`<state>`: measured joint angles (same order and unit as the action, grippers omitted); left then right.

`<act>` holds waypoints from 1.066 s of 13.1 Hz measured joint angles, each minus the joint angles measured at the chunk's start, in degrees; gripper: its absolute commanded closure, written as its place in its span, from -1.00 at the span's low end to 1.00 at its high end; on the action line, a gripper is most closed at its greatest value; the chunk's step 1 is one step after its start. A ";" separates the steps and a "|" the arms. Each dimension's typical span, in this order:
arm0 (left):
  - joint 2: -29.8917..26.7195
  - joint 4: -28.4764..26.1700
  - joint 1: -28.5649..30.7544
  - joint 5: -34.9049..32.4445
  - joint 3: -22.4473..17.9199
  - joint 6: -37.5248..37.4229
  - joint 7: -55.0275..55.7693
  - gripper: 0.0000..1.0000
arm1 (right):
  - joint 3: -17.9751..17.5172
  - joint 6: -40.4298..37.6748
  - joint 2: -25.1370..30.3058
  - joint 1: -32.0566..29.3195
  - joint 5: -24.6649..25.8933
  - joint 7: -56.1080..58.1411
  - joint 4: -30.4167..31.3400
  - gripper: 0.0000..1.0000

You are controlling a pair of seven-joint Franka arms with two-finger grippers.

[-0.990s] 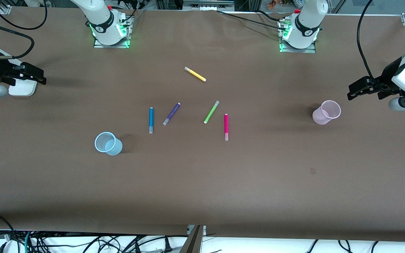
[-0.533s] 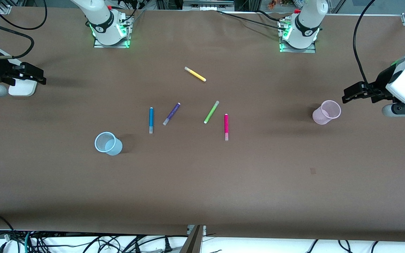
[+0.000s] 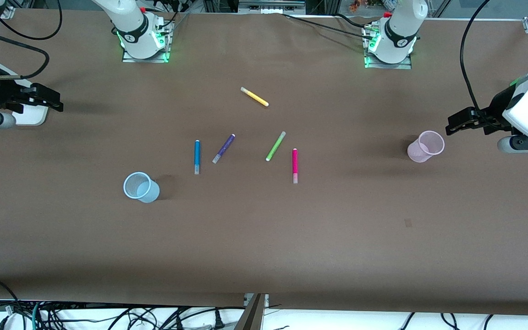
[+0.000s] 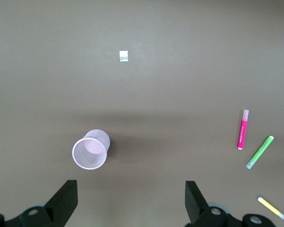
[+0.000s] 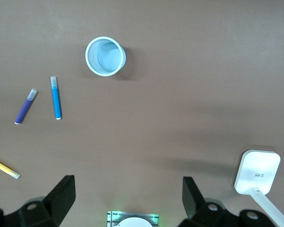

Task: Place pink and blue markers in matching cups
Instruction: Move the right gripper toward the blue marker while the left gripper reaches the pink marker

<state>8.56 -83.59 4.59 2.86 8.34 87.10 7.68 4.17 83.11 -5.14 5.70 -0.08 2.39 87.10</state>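
Note:
The pink marker [image 3: 294, 165] [image 4: 243, 129] and the blue marker [image 3: 196, 156] [image 5: 56, 98] lie flat near the table's middle. Toward the left arm's end stands the light pink cup [image 3: 425, 146] [image 4: 90, 150], upright and empty. The light blue cup [image 3: 140, 187] [image 5: 105, 56] stands upright toward the right arm's end, nearer the front camera than the blue marker. My left gripper [image 3: 456, 123] [image 4: 130, 198] hangs open over bare table just outside the pink cup. Open too, and holding nothing, my right gripper [image 3: 48, 98] [image 5: 128, 196] hovers over the table's right-arm end.
A purple marker [image 3: 223, 148], a lime-green marker [image 3: 275, 145] and a yellow marker [image 3: 254, 96] lie among the task markers. A white device [image 3: 30, 114] [image 5: 257, 172] sits under the right gripper. A small white scrap [image 4: 124, 56] lies on the brown cloth.
The left gripper has shifted a little toward the pink cup and lower in the front view. The right gripper has edged slightly. Markers and cups have stayed put.

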 measured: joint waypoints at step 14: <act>0.10 0.00 0.00 0.00 0.00 -0.03 0.00 -1.00 | -0.50 0.24 -5.77 3.45 0.00 -0.24 -0.09 -1.00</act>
<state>8.66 -83.59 4.59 2.86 8.34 87.07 7.68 3.68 83.35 -10.91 9.15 -0.09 2.15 87.02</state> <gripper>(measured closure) 0.000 0.000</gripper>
